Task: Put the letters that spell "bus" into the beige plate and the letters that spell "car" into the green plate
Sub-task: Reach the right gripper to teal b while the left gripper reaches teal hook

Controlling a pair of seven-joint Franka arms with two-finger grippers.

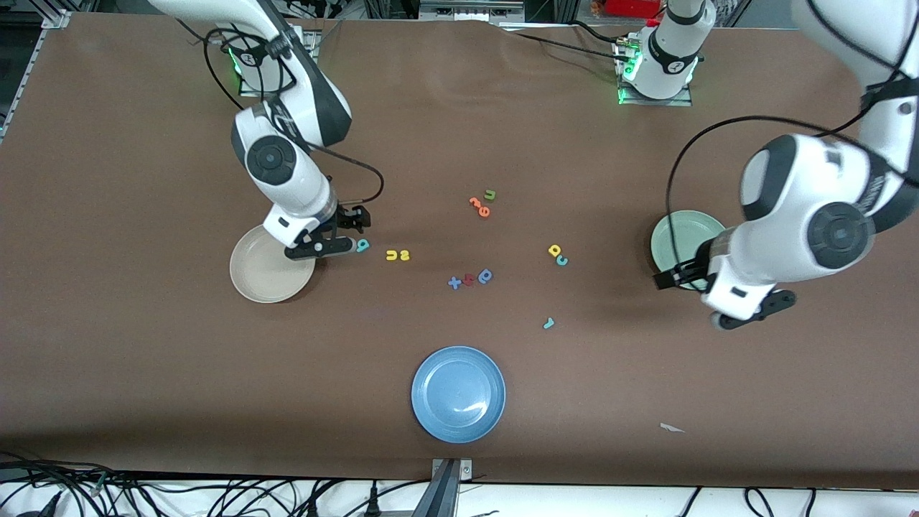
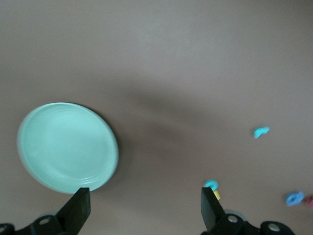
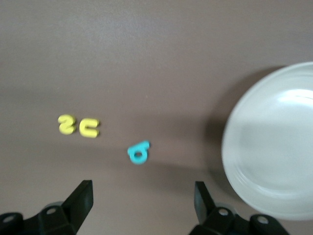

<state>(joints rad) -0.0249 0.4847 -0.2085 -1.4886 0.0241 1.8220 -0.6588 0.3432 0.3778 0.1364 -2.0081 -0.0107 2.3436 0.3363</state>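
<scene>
Beside the beige plate [image 1: 269, 273], the right gripper [image 1: 336, 240] hangs released over the teal b [image 1: 362, 246], not yet lifted; next it must descend and pinch. The left gripper [image 1: 718, 298] moves spread by the green plate [image 1: 682, 240].

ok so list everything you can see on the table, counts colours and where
beige plate: 1, cream, right arm's end, empty
green plate: 1, mint, left arm's end, empty
blue plate: 1, blue, nearest the front camera
teal b: 1, beside the beige plate
yellow u and s: 2, beside the b
orange letters: 2, mid-table, green u touching
yellow a: 1, with teal c
teal r: 1, nearer the camera than the c
blue and red letters: 3, mid-table row
right gripper: open, over the b
left gripper: open, over the green plate's edge
</scene>
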